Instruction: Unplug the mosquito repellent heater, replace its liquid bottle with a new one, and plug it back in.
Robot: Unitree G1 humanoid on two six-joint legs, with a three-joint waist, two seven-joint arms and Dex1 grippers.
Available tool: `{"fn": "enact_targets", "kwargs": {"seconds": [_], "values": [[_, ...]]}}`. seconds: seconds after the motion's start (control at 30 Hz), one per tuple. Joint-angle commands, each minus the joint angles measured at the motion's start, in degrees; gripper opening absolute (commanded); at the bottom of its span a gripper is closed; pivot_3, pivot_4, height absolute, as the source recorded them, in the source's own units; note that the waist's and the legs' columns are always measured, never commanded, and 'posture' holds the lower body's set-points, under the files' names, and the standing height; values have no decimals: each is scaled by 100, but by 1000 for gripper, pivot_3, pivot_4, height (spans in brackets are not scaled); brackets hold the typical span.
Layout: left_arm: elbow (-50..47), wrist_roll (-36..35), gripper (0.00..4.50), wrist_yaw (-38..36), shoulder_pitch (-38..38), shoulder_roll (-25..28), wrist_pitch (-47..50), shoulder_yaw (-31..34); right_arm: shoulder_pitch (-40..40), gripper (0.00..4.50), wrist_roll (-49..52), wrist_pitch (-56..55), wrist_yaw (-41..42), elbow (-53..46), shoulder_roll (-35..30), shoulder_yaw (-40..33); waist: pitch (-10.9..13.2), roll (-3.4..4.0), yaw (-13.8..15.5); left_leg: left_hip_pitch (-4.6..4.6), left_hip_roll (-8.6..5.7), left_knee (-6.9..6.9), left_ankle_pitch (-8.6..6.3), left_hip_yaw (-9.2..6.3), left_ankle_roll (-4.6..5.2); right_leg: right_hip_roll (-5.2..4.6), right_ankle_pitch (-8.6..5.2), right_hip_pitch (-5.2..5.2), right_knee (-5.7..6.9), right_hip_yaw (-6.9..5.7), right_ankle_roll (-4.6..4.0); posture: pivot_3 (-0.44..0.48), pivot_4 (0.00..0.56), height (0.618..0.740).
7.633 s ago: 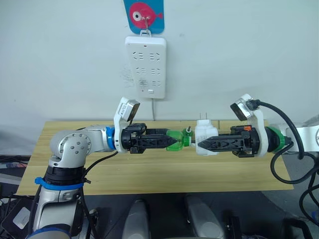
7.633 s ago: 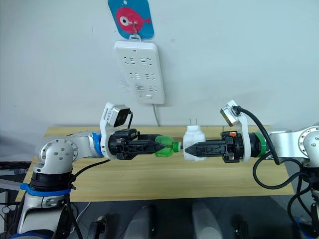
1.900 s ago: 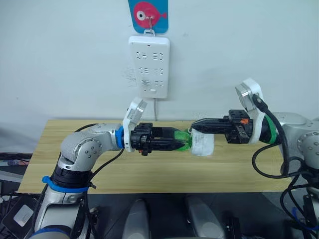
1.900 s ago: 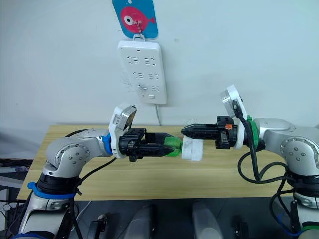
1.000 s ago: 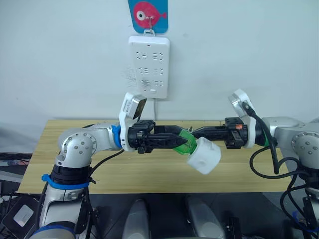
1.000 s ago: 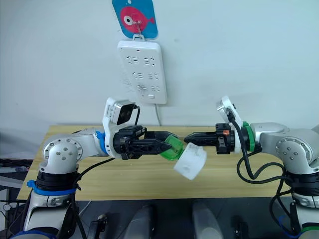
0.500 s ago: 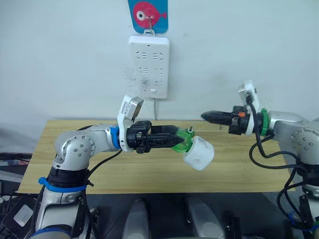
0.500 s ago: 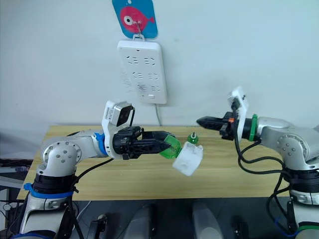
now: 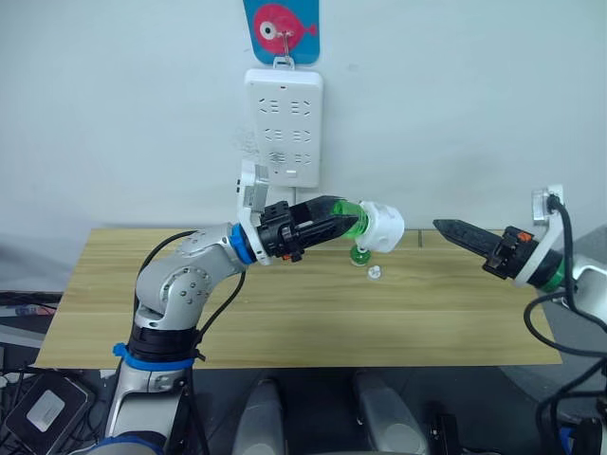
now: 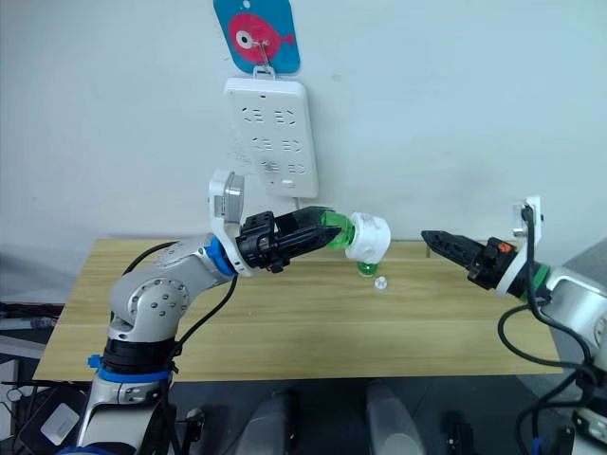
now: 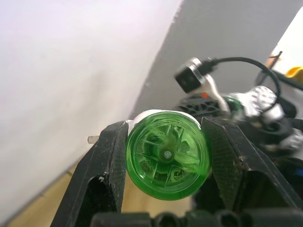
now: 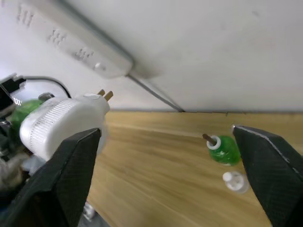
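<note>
- Left arm bent at the elbow and raised over the wooden table, forearm angled up toward the wall.
- Left gripper pinches a green liquid bottle by its base, one black finger on either side in the left wrist view.
- The mosquito repellent heater sits on the far end of that bottle, held in the air above the table's back edge, just below and to the right of the white power strip on the wall. Its two prongs point up toward the wall.
- Right arm reaches in from the right, well apart from the heater; right gripper is empty, fingers spread wide in the right wrist view.
- A second green bottle stands upright on the table below the heater, wick up; a small white cap lies just beside it.
- A blue tag with a pink fish hangs above the strip.
</note>
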Motion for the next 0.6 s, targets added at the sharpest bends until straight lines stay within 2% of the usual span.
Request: {"fn": "enact_targets", "kwargs": {"seconds": [0.03,0.13,0.23,0.33,0.47,0.6], "values": [[-53,237,2246,208,-11,-191,-386,-11,657,4500,1999,-1191,-1767,-955,456,323,0,0,-3,0,-1,-1,0,0,0,0,0,0,0,0,0,-189,254,729],[-75,301,2246,280,27,-297,-454,-37,941,4500,2404,-2181,-2723,-1828,1130,878,0,1,-80,-1,3,-3,-2,-1,3,1,-1,-2,0,1,1,-191,253,729],[-100,390,2246,311,80,-367,-546,-72,769,4500,2404,-3139,-3850,-2319,1802,1473,-1,2,-104,2,2,0,-1,4,2,1,-1,-3,1,7,3,-194,251,729],[-99,452,2246,321,93,-402,-634,-109,589,4500,2404,-3679,-4608,-2615,2090,1974,-1,2,-105,3,4,-3,-1,1,1,4,-1,-3,2,4,3,-191,251,729],[-39,572,2246,342,74,-477,-800,-122,524,4500,2404,-4122,-5005,-2897,2277,2399,-1,2,-75,-2,4,-10,-1,-4,1,3,-1,-5,-3,-1,2,-187,249,729],[22,579,2246,326,50,-506,-816,-92,475,4500,2404,-4397,-5191,-2951,2299,2492,-1,2,-72,-6,2,-6,-1,-6,1,1,-1,-7,-3,-2,2,-190,247,729]]}}
